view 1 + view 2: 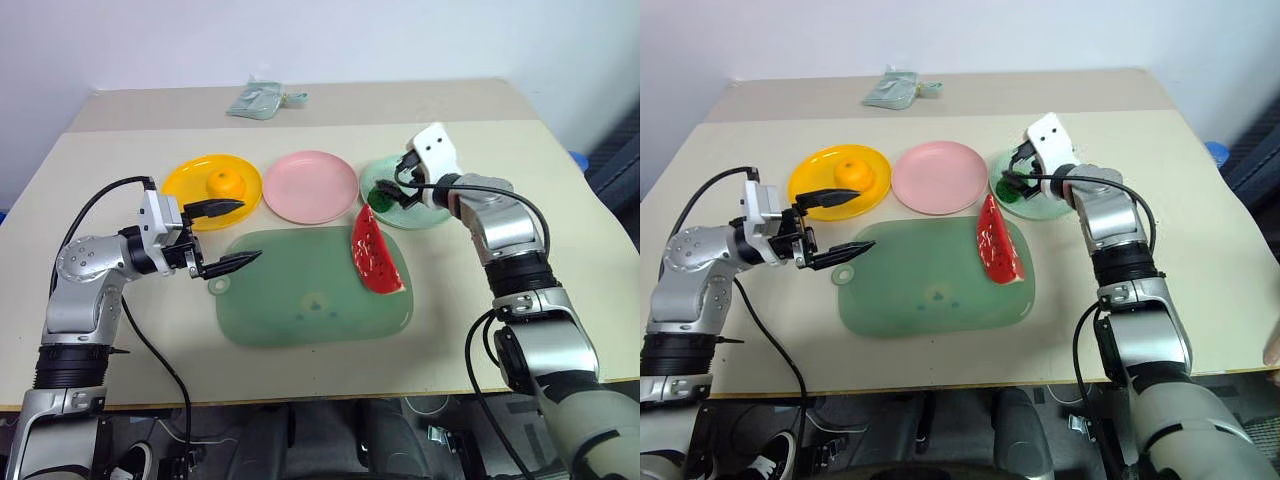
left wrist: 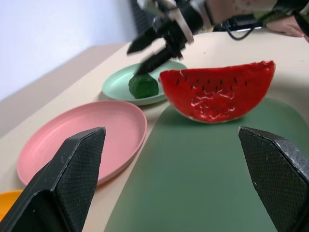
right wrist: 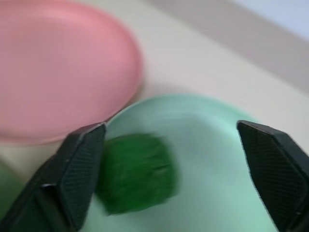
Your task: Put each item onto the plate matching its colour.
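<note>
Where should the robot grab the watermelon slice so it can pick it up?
Probably across its two flat red faces, near the middle. The watermelon wedge stands on its rind on the green mat, thin red top up, so open fingers could come down from above and pinch the sides. The left gripper is open and faces it.
</note>
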Robot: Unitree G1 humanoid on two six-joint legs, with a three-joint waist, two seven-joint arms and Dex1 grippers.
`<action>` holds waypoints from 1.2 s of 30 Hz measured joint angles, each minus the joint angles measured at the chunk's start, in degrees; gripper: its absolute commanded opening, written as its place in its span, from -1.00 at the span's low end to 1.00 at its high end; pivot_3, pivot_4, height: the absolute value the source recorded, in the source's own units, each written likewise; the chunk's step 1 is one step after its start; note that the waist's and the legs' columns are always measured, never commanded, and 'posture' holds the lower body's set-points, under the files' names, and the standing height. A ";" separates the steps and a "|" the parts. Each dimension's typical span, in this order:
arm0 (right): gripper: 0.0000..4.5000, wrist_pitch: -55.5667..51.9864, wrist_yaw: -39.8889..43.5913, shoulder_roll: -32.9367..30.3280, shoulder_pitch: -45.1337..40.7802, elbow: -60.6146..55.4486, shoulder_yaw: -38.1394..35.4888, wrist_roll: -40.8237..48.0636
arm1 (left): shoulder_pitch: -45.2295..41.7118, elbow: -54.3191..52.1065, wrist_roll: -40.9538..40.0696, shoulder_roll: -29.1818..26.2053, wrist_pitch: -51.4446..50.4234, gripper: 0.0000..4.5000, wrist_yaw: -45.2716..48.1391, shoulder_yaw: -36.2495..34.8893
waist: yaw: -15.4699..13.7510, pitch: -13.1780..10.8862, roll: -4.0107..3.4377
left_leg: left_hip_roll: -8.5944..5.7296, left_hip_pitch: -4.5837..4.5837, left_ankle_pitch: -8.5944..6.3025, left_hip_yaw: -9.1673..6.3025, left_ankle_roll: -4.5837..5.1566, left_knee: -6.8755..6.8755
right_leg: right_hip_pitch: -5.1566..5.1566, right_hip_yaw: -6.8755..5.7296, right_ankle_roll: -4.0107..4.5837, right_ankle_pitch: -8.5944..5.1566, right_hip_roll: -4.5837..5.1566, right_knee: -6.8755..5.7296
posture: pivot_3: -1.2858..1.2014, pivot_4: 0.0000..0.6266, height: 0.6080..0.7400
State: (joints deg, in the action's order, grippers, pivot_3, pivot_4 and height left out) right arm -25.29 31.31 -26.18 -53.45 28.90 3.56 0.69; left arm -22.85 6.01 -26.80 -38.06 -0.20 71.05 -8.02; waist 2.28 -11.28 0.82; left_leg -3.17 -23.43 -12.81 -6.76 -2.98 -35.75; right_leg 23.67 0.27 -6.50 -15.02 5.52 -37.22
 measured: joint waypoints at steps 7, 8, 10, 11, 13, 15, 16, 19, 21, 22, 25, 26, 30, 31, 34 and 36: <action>0.98 -19.36 -0.70 1.54 0.11 -13.82 -8.21 10.09 | 0.02 0.03 -0.22 0.50 0.24 1.00 0.42 0.31 | 0.26 -0.01 -0.01 | 0.05 0.00 0.00 0.03 0.00 0.07 | 0.09 0.08 0.00 0.00 -0.03 -0.04 | 0.03 -0.52 1.00; 0.98 -25.53 -1.22 2.26 0.08 -17.83 -10.74 13.13 | 0.14 0.03 -0.23 0.49 0.19 1.00 0.58 0.31 | 0.22 -0.01 -0.01 | 0.06 0.00 0.00 0.02 0.00 0.07 | 0.08 0.09 0.01 0.00 -0.03 -0.04 | 0.03 -0.52 1.00; 0.98 -33.96 -2.11 2.92 0.00 -23.42 -13.40 17.30 | 0.26 0.03 -0.23 0.50 0.16 1.00 0.69 0.31 | 0.13 -0.01 -0.01 | 0.05 0.00 0.00 0.03 0.01 0.05 | 0.07 0.10 0.00 0.00 -0.02 -0.04 | 0.03 -0.52 1.00; 0.98 -37.18 -2.63 2.92 0.00 -25.67 -13.82 18.67 | 0.27 0.02 -0.23 0.50 0.16 1.00 0.68 0.30 | 0.12 -0.01 -0.01 | 0.05 0.00 0.00 0.04 0.01 0.05 | 0.07 0.11 0.00 0.00 -0.02 -0.04 | 0.03 -0.52 1.00; 0.98 -42.36 -3.23 2.32 0.14 -30.02 -13.87 20.39 | 0.29 0.01 -0.23 0.56 0.15 1.00 0.63 0.30 | 0.02 -0.01 -0.01 | 0.04 -0.01 -0.01 0.04 0.01 0.04 | 0.08 0.11 0.00 0.00 -0.01 -0.04 | 0.03 -0.52 1.00; 0.98 -46.27 -3.19 0.18 1.14 -34.75 -12.27 21.41 | 0.32 0.02 -0.21 0.85 0.18 1.00 0.51 0.30 | -0.19 0.00 0.00 | 0.03 -0.01 -0.01 0.04 0.02 0.04 | 0.07 0.11 0.00 0.00 -0.01 -0.03 | 0.03 -0.52 1.00; 0.98 -48.25 -3.22 -0.82 2.04 -37.30 -11.39 21.77 | 0.36 0.02 -0.20 1.07 0.21 1.00 0.44 0.34 | -0.24 0.00 0.00 | 0.03 -0.01 -0.01 0.04 0.02 0.04 | 0.06 0.11 0.00 0.00 0.00 -0.01 | 0.03 -0.52 1.00; 0.98 -53.17 -3.85 -2.05 6.10 -42.67 -9.17 22.84 | 0.42 0.02 -0.20 1.37 0.30 1.00 0.41 0.40 | -0.16 0.01 0.01 | 0.04 -0.01 -0.01 0.05 0.03 0.03 | 0.06 0.11 0.00 0.00 -0.01 -0.04 | 0.03 -0.52 1.00; 0.98 -56.09 -4.26 -2.01 8.35 -44.77 -8.82 23.46 | 0.40 0.02 -0.20 1.54 0.32 1.00 0.41 0.43 | -0.11 0.00 0.01 | 0.04 -0.01 -0.01 0.05 0.03 0.02 | 0.07 0.11 0.00 0.00 -0.01 -0.06 | 0.03 -0.52 1.00; 0.98 -57.07 -4.45 -2.05 8.85 -45.28 -8.83 23.78 | 0.40 0.02 -0.20 1.62 0.32 1.00 0.42 0.45 | -0.04 0.00 0.01 | 0.04 -0.01 -0.01 0.06 0.03 0.01 | 0.07 0.11 0.00 0.00 -0.01 -0.06 | 0.03 -0.52 1.00; 0.98 -60.50 -4.98 -1.85 8.92 -46.88 -10.12 24.96 | 0.39 0.02 -0.23 1.63 0.08 1.00 0.59 0.48 | 0.09 0.00 0.01 | 0.05 -0.01 -0.01 0.05 0.03 0.02 | 0.07 0.11 0.00 0.00 -0.02 -0.06 | 0.03 -0.52 1.00; 0.98 -61.43 -5.13 -1.66 8.87 -47.23 -10.86 25.34 | 0.39 0.02 -0.28 1.63 -0.36 1.00 0.67 0.48 | 0.07 0.00 0.01 | 0.05 -0.01 -0.01 0.05 0.03 0.03 | 0.07 0.11 0.00 0.00 -0.02 -0.06 | 0.03 -0.52 1.00; 0.98 -65.32 -5.48 -0.50 8.84 -49.51 -11.93 26.71 | 0.38 0.02 -0.46 1.63 -0.76 1.00 0.96 0.48 | 0.06 0.01 0.01 | 0.05 -0.01 -0.01 0.05 0.03 0.02 | 0.07 0.11 0.00 0.00 -0.02 -0.05 | 0.03 -0.52 1.00; 0.98 -65.91 -5.70 0.27 8.84 -50.06 -12.12 26.98 | 0.37 0.01 -0.51 1.63 -0.88 1.00 0.96 0.48 | 0.09 0.01 0.01 | 0.05 -0.01 -0.01 0.05 0.03 0.03 | 0.07 0.11 0.00 0.00 -0.02 -0.06 | 0.03 -0.52 1.00; 0.98 -66.80 -6.29 1.43 9.25 -50.30 -12.28 27.71 | 0.30 -0.13 -0.79 1.71 -1.09 1.00 0.92 0.48 | 0.07 0.01 0.01 | 0.04 -0.01 -0.01 0.06 0.03 0.02 | 0.07 0.11 0.00 0.00 -0.02 -0.05 | 0.03 -0.52 1.00; 0.98 -66.80 -6.47 1.43 10.26 -51.42 -12.13 27.85 | 0.37 -0.54 -0.86 1.71 -1.51 1.00 0.86 0.48 | -0.11 0.01 0.01 | 0.04 -0.01 -0.01 0.05 0.03 0.02 | 0.06 0.11 0.00 0.00 -0.01 -0.05 | 0.03 -0.52 1.00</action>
State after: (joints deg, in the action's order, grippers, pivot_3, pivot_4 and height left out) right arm -92.09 24.84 -24.75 -43.18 -22.52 -8.57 28.54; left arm -22.49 5.47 -27.67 -36.34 -1.71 71.91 -7.55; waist 2.17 -11.28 0.83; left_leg -3.13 -23.44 -12.83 -6.71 -2.96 -35.73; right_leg 23.73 0.38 -6.50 -15.02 5.50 -37.26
